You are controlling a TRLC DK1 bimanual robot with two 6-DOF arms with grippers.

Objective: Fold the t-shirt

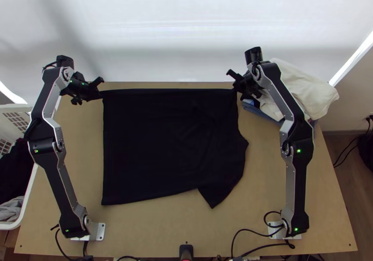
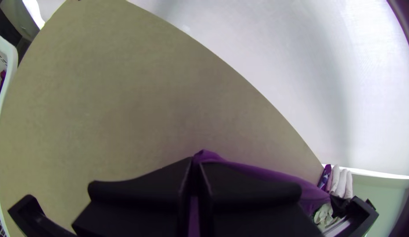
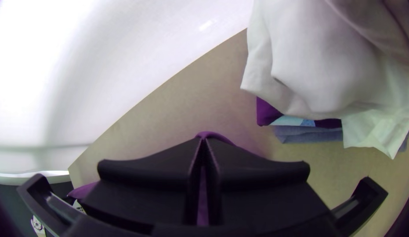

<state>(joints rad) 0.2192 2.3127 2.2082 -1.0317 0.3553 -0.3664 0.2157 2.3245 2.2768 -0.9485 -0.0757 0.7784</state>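
My left fingers [image 2: 195, 164] and right fingers [image 3: 204, 141], both closed, pinch either end of one edge of the black t-shirt [image 1: 163, 140], spread on the desk [image 1: 268, 182] between them. I should fold both ends evenly, keeping that edge taut.

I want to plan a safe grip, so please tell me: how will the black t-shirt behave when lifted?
Probably floppy: the t-shirt lies flat with soft creases. It likely drapes between two held corners, because its far edge already stretches between the grippers.
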